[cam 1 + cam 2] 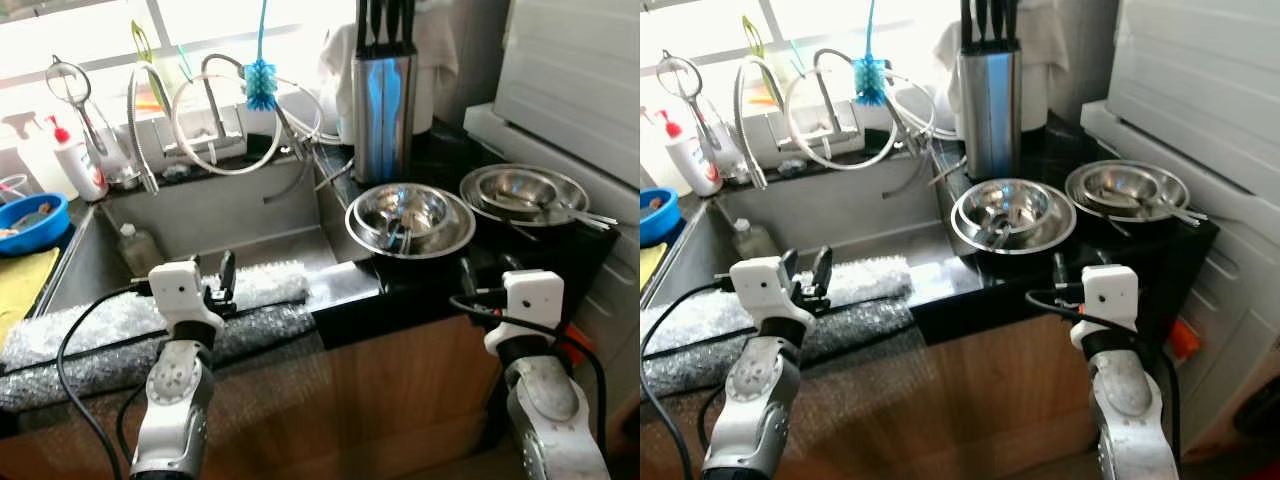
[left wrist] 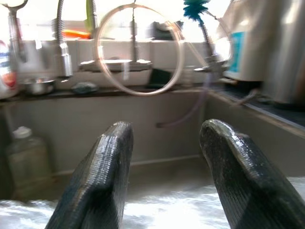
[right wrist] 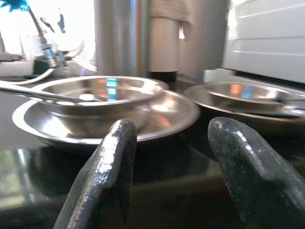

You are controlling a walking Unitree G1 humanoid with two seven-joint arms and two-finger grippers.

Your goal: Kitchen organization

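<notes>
Black counter (image 1: 440,290) before right gripper (image 3: 171,176), sink before left gripper (image 2: 167,176); both spread, empty.

blue bottle brush (image 1: 261,84) hanging at 12 o'clock, coiled clear hose (image 1: 215,130) just under it, white fridge (image 1: 575,75) at 2 o'clock

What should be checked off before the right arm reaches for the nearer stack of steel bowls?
1. Right pincer open and holding nothing: ok.
2. Right pincer faces the nearer bowl stack: ok.
3. Utensils lying in the top bowl could shift: not ok.
4. Second bowl stack stands apart from the first: ok.
5. Left pincer open, over the sink, away from the bowls: ok.
6. How many bowls are nested: cannot tell.
</notes>
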